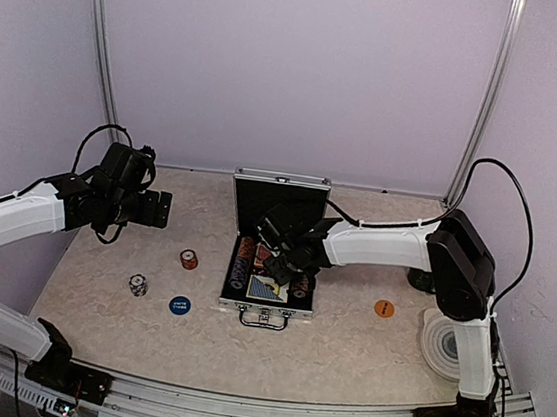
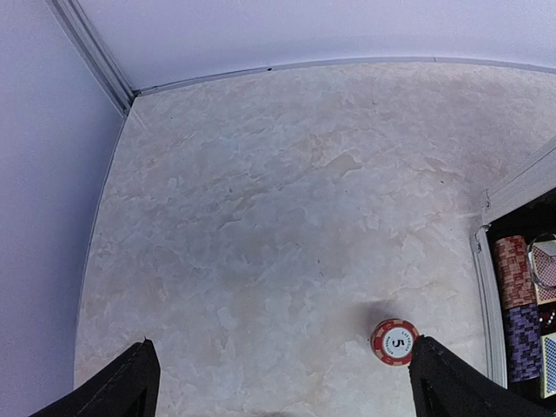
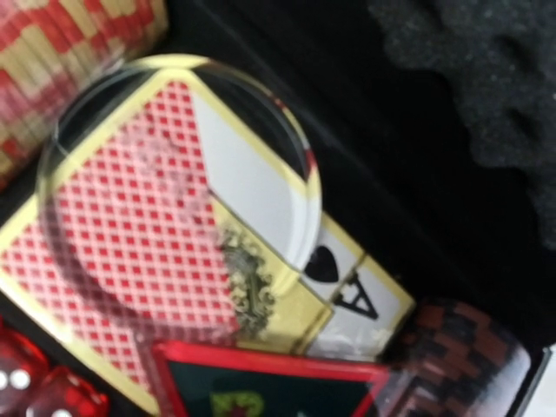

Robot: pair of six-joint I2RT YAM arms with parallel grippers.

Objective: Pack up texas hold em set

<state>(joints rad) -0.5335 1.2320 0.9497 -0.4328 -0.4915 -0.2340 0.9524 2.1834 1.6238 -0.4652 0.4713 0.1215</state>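
Over the open case (image 1: pixel 282 180), at desk (image 1: pixel 343 347) centre: my right tool (image 1: pixel 284 247), low among the contents; how wide it stands I cannot tell. Close under its camera: clear round disc (image 3: pixel 178 187) lying on the red deck (image 3: pixel 113 252); red dice (image 3: pixel 35 382); chip rows (image 1: pixel 246 250).

At the case's 9 o'clock, well apart: my left tool (image 1: pixel 161 208), spread wide, holding and touching nothing.

Loose on the desk: red chip stack (image 2: pixel 394 340) at the case's 9 o'clock; black-and-white chip stack (image 1: pixel 138 284) and blue button (image 1: pixel 179 305) at 8; orange button (image 1: pixel 384 308) at 3.
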